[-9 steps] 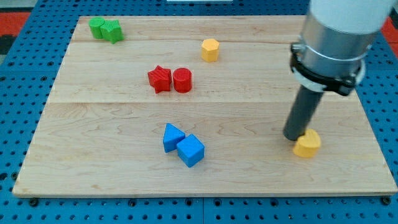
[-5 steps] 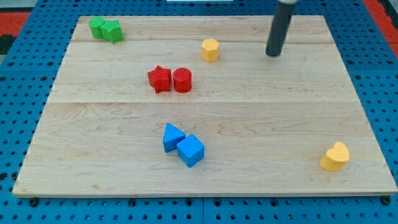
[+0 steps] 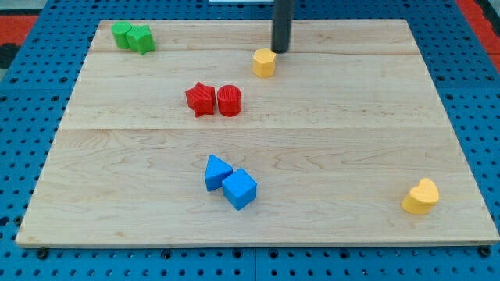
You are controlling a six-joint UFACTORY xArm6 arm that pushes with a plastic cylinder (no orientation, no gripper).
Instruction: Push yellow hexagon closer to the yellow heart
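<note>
I have no claw to open or shut, only a straight dark rod, and it holds nothing. My tip (image 3: 280, 51) rests on the wooden board (image 3: 328, 125) near the view's top, just beside the yellow hexagon (image 3: 264, 62), at that block's upper right; whether they touch I cannot tell. The yellow heart (image 3: 420, 196) lies far off in the lower right corner, well apart from both. Red blocks (image 3: 214, 100) sit left of centre, blue blocks (image 3: 230, 183) below them, green blocks (image 3: 131, 37) at the upper left.
</note>
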